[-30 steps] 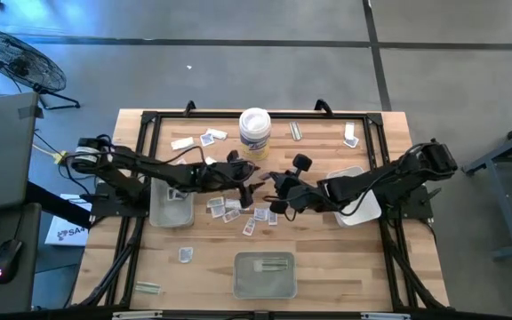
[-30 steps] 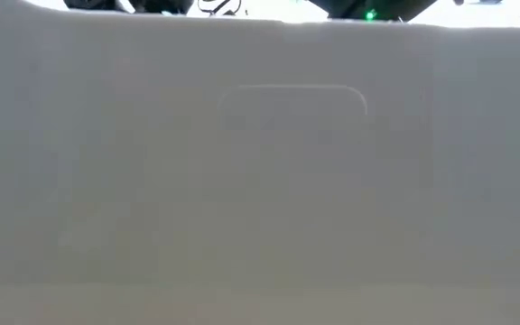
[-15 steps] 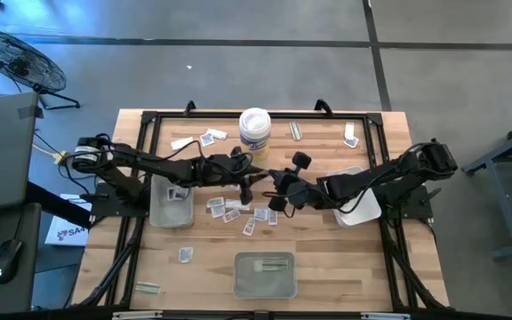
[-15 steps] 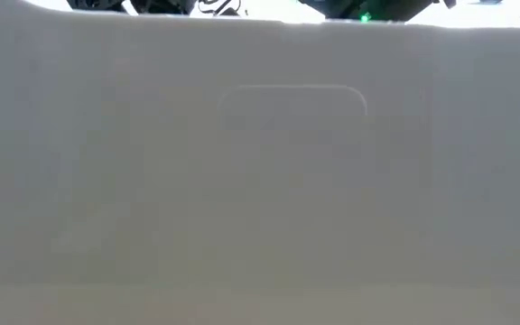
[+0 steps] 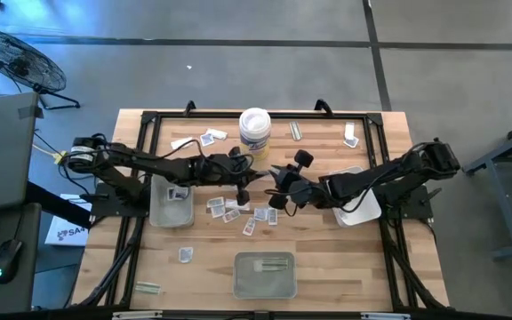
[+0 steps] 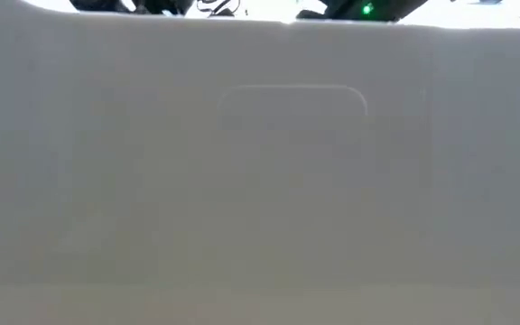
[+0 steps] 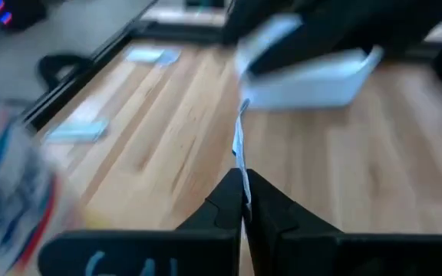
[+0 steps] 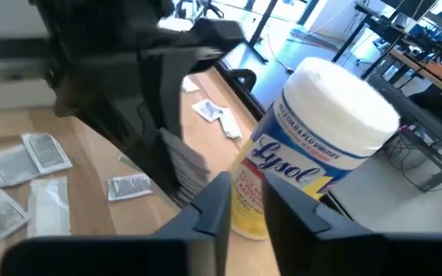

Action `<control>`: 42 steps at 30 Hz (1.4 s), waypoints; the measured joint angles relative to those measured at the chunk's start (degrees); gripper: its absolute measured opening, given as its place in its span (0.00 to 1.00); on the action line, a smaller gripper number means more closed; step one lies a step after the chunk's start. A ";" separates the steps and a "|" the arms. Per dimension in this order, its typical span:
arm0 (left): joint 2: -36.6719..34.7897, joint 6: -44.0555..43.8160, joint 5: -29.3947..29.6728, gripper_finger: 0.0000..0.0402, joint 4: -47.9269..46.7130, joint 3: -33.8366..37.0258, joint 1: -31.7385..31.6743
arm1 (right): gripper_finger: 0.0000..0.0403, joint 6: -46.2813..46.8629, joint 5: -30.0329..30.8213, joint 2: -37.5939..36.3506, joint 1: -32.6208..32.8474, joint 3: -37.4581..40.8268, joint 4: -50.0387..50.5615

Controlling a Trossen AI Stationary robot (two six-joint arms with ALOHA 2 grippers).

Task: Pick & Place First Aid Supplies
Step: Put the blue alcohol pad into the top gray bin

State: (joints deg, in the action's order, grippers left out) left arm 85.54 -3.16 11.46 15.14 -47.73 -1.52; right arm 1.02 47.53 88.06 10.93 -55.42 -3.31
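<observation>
Both arms meet over the middle of the wooden table [image 5: 327, 267], gripper tips nearly nose to nose above the scatter of first aid packets [image 5: 238, 212]. In the left wrist view the left gripper [image 7: 243, 201] has its fingers pressed together, and a thin pale packet [image 7: 239, 142] stands edge-on out of the tips, pinched right there between them. From above, that left gripper [image 5: 243, 188] sits just at the far edge of the packet cluster, with the right gripper [image 5: 278, 197] just beside it on the other side. The right gripper [image 8: 244, 201] shows a narrow gap between its two dark fingers, nothing visibly held in it, and beyond them stands the white Lysol wipes tub [image 8: 313, 138]. Loose packets lie flat on the wood near the right gripper's fingers, a few white squares and strips [image 8: 29, 157]. More packets lie beside the tub [image 5: 254, 129] at the table's far edge. One grey tray [image 5: 171, 203] sits under the left arm, another tray [image 5: 264, 274] at the near edge. The low view shows only a blank pale surface.
</observation>
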 joint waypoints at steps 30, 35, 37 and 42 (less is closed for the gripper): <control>-20.72 -34.60 -21.40 0.00 -76.29 4.97 -0.04 | 0.32 1.65 -6.50 -2.79 -3.73 0.00 5.65; -20.77 -34.72 -21.79 0.01 -73.59 6.04 -0.02 | 0.32 3.52 -7.81 -2.79 -3.73 0.00 5.94; -20.64 -35.10 -21.16 0.01 -73.55 6.52 -0.03 | 0.32 4.17 -7.92 -2.79 -3.73 0.00 5.97; -19.79 -36.21 -20.27 0.01 -73.43 8.30 -0.02 | 0.32 4.57 -8.78 -2.77 -3.71 0.00 5.97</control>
State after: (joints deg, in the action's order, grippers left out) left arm 65.75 -39.37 -8.81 -58.29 -39.43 -1.54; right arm 5.58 38.75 85.30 7.22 -55.42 2.66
